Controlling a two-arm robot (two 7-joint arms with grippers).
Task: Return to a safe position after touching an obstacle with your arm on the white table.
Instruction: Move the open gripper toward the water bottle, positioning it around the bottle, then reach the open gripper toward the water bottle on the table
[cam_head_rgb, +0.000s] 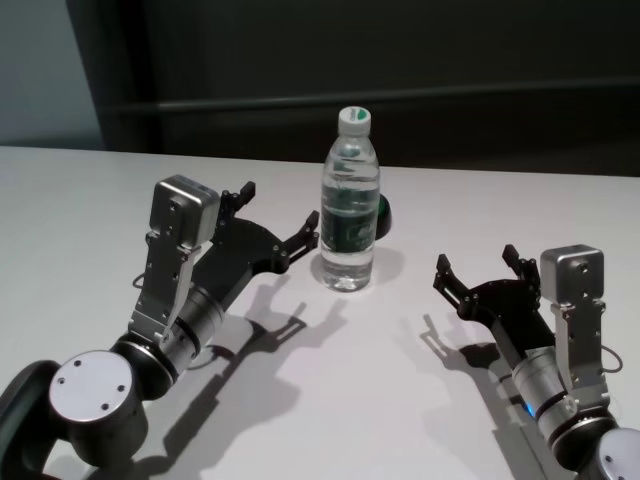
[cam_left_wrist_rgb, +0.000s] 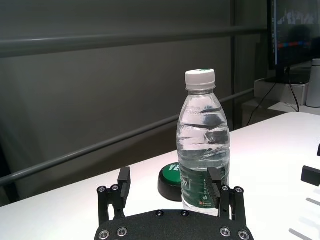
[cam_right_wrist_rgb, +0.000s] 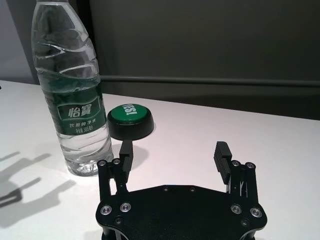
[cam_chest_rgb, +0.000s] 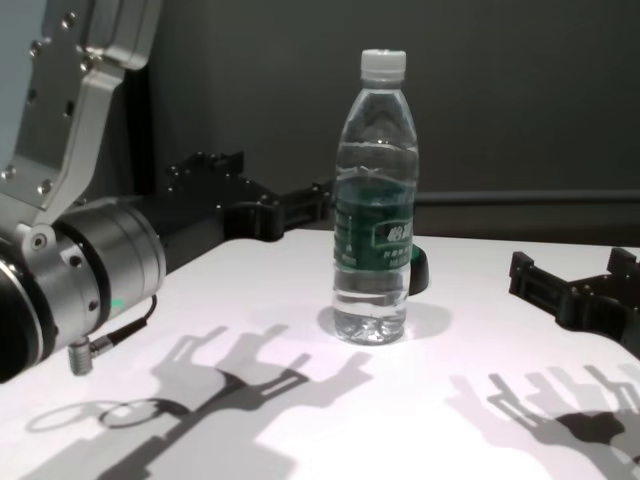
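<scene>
Two grippers flanked the tall clear plastic water bottle (cam_head_rgb: 350, 200), upright on the white tabletop (cam_head_rgb: 80, 200). From the head, the left gripper (cam_head_rgb: 275, 220), fingers wide, had its right fingertip just beside the bottle; the right gripper (cam_head_rgb: 478, 268), also wide, sat well apart. The left wrist view showed the bottle behind the right finger (cam_left_wrist_rgb: 214, 190). The chest view agreed.

Bottle (cam_right_wrist_rgb: 70, 90): dark green label bearing white Chinese characters "怡寶", with smaller white print beneath reading about "555", not fully legible. Green-topped button (cam_right_wrist_rgb: 131, 122) behind it: white lettering, partly legible.
</scene>
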